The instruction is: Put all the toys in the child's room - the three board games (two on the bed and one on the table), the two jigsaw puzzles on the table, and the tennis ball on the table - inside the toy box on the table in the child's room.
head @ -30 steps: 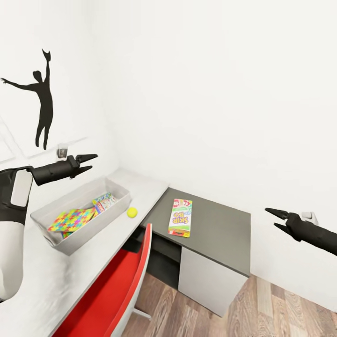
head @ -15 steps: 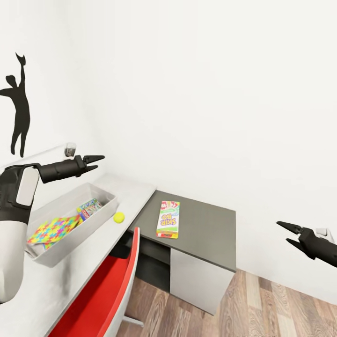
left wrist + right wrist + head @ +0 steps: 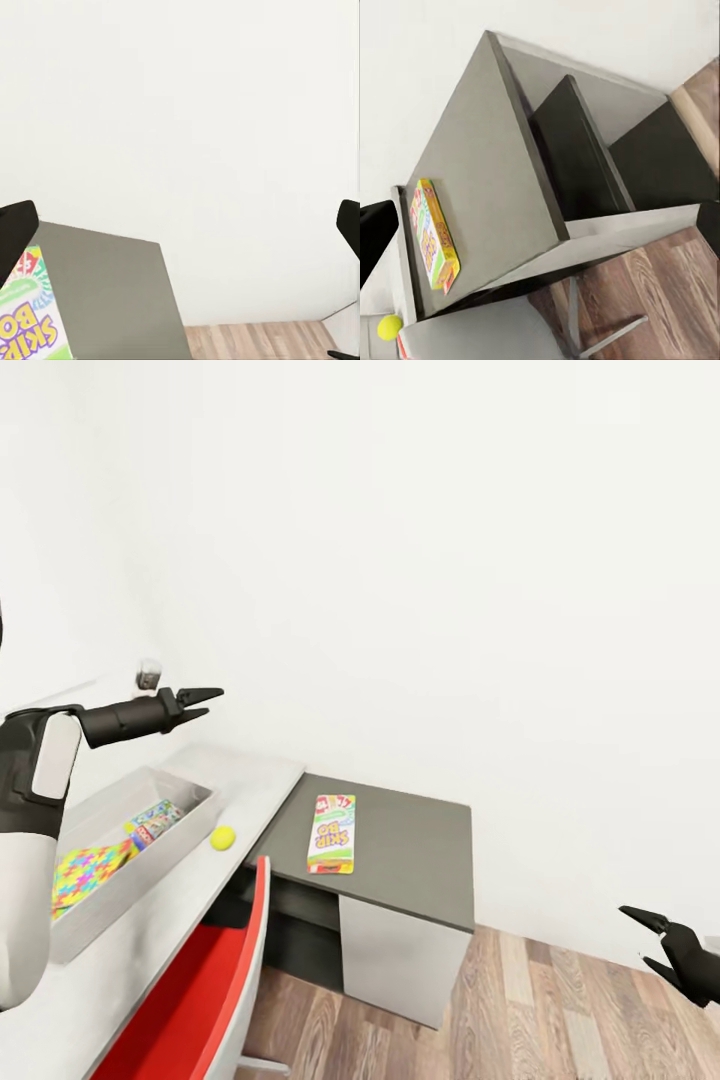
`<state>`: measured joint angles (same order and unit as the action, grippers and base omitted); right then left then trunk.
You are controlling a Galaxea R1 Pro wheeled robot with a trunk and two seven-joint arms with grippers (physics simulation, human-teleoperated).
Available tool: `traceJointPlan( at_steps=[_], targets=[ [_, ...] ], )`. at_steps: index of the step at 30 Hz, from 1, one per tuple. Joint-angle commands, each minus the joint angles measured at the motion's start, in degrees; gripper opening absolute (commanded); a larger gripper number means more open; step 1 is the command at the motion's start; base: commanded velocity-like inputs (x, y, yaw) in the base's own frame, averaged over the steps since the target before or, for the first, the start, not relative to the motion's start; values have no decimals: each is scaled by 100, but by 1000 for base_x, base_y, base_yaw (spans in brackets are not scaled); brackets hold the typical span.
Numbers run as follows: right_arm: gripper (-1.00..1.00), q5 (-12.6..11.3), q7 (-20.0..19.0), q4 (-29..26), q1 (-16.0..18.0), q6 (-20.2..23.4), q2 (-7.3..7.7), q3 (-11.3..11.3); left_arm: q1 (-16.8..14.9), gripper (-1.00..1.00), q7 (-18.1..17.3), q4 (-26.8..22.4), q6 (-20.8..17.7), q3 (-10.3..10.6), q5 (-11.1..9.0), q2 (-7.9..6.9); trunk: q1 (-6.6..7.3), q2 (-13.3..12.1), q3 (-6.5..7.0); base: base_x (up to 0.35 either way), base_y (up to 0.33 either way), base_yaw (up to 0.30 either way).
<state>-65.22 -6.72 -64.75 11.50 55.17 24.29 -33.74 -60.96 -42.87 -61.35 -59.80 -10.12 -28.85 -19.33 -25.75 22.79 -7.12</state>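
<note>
Toy box (image 3: 190,810) on table (image 3: 255,785): holds jigsaw puzzle (image 3: 85,865) and one board game (image 3: 152,822). Tennis ball (image 3: 223,838) just beside box, outstanding. Skip-Bo game (image 3: 332,833) on dark cabinet (image 3: 420,850), outstanding. Left gripper (image 3: 212,701), right gripper (image 3: 650,940): jaws parted, empty.

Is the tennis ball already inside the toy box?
No, the tennis ball lies on the table beside the toy box, outside its wall.

A Skip-Bo board game (image 3: 332,833) lies flat on the dark grey cabinet (image 3: 410,850). On the table (image 3: 200,880), the tennis ball (image 3: 222,838) sits just beside the toy box (image 3: 120,850), which holds a jigsaw puzzle (image 3: 85,868).
</note>
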Motion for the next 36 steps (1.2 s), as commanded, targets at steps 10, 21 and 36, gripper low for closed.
traceJointPlan(
  at_steps=[10,21,36],
  targets=[
    [100,58,-47,222,1,-131,-20,-17,72,100,-31,-39,-20,0,37,13,-4,12,-5,0,0,-114],
    [100,24,-50,872,1,-539,-21,-28,425,100,-38,-450,-20,-20,46,-31,-4,12,-11,0,0,-5],
    [100,-9,-64,1134,1,-852,-28,-103,918,100,-38,-1231,-20,-23,77,-27,-4,12,-64,0,0,-60]
  ],
)
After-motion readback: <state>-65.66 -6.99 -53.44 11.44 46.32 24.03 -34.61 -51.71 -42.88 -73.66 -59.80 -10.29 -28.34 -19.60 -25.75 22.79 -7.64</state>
